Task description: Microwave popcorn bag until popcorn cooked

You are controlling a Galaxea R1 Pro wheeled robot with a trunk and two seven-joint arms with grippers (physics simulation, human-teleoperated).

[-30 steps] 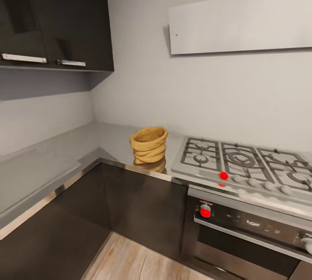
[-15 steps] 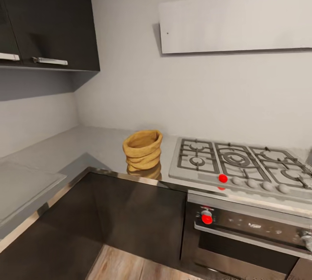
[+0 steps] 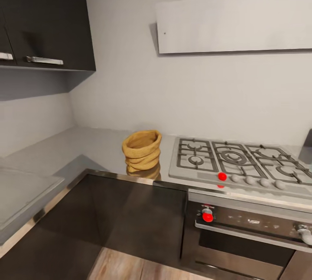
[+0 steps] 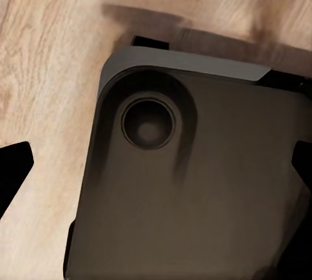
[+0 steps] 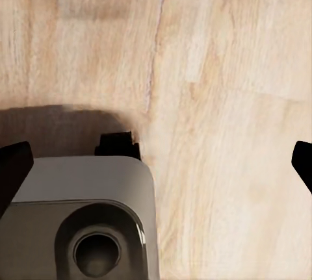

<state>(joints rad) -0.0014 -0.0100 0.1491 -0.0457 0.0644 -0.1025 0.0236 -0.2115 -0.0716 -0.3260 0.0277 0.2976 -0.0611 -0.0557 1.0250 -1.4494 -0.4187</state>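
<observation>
The kitchen is in view with its grey walls (image 3: 195,93), dark wall cabinets (image 3: 43,15) and flat grey hood (image 3: 234,22). The worktop (image 3: 82,145) runs around the corner over dark base cabinets (image 3: 134,215), with the gas hob (image 3: 238,163) set into it above the oven (image 3: 247,232). The bag (image 3: 141,150) stands upright on the worktop, close to its front edge and just beside the hob's left edge, well clear of the corner; its rolled rim is open, and its contents cannot be made out. The microwave is not among the things seen here. Task status, as a judgement: no step is complete; the bag is not yet picked up, and the robot is at the approach stage. Remaining steps: reach and grasp the bag, locate and open the microwave, place the bag inside, close the door, run the heating until the popcorn is cooked. Both wrist views look down at the wood floor (image 5: 221,85) and the robot's own dark base (image 4: 188,189), so both arms appear to hang low and away from the worktop. The left gripper (image 4: 156,169) shows its two dark fingertips (image 4: 13,166) spread wide with nothing between them; the right gripper (image 5: 156,169) likewise has its fingertips (image 5: 13,166) apart and empty
</observation>
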